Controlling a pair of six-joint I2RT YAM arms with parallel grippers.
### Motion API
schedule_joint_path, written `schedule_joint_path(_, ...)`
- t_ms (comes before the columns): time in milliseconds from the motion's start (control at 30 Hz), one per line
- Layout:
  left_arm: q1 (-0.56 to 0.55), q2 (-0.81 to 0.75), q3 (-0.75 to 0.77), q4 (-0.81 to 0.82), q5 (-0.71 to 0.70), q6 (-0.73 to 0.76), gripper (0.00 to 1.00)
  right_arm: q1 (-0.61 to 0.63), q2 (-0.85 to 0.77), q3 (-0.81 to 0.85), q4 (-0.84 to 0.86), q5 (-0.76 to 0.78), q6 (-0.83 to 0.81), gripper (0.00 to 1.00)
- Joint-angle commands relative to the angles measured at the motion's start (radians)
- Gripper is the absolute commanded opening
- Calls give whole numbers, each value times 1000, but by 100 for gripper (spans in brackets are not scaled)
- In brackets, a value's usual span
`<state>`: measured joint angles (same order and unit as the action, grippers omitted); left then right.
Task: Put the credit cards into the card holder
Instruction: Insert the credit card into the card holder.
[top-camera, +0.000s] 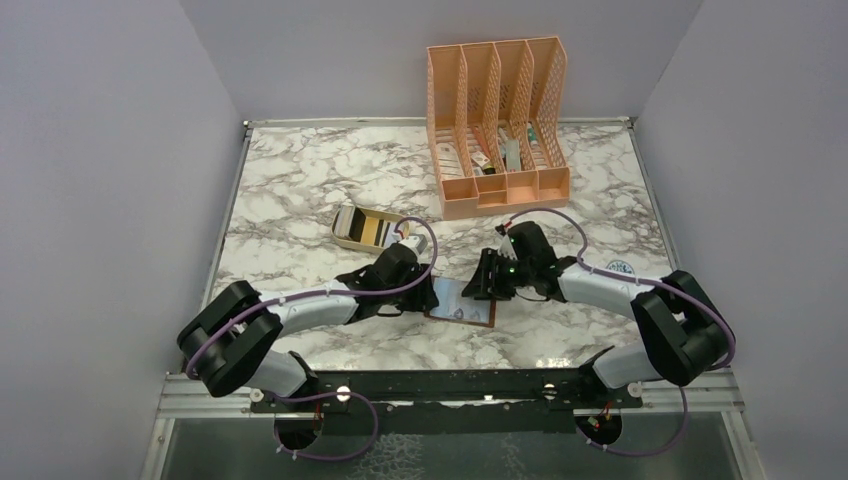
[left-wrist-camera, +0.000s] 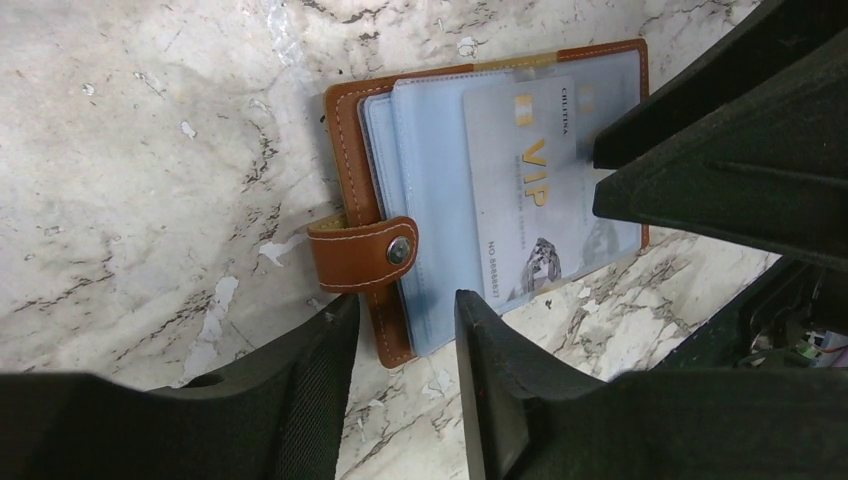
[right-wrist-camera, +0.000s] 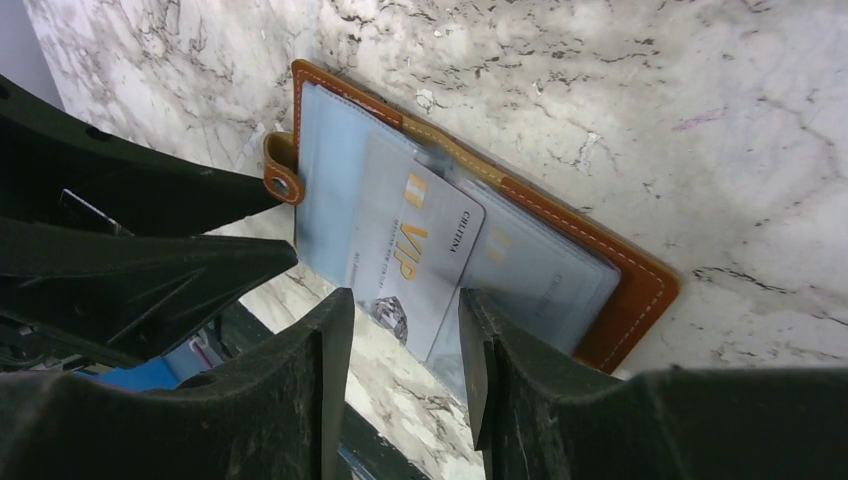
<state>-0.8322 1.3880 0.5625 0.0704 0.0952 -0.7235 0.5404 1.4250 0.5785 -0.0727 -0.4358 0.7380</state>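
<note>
Nearest the arm bases, lying open and flat on the surface (top-camera: 300, 180): the card holder (left-wrist-camera: 352, 130), brown leather underneath, pale bluish pockets facing up, snap tab (left-wrist-camera: 362, 255) folded over one edge. On either side of the card holder and low over it, the left hand (left-wrist-camera: 405, 300) and the right hand (right-wrist-camera: 402, 297), each roughly half open and gripping nothing. Showing in the gap of the right hand: the free corner of a pale VIP card (left-wrist-camera: 525, 190), resting aslant on the card holder's pockets with both ends within the holder's edges. Cannot tell whether tucked into a sleeve or only lying on top. Beyond the card holder and to its left: a small beige tray (top-camera: 345, 232) with more credit cards (top-camera: 372, 230) standing in it. Farthest from the card holder, toward the back: a peach file organiser (top-camera: 498, 120).

Risks, judged from here:
- Dragging the VIP card back out, through a finger brushing its end on the way up.
- Sliding the card holder across the smooth surface, with nothing pinning it down.
- Knocking the two hands together, so close over the holder.
- Pinching several cards at once in the tightly packed tray.
</note>
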Motion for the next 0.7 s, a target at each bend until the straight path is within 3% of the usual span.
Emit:
schedule_joint_path(0,3,20,-2,59,6,1,40,22,19,-14,50,58,35,44)
schedule_joint_path(233,4,21,-37,112,51,-27,30,29,36,-24,112,33,53,44)
schedule_joint_path(667,1,43,-75,181,103,-84,29,39,42,-57,290,-91,119,44)
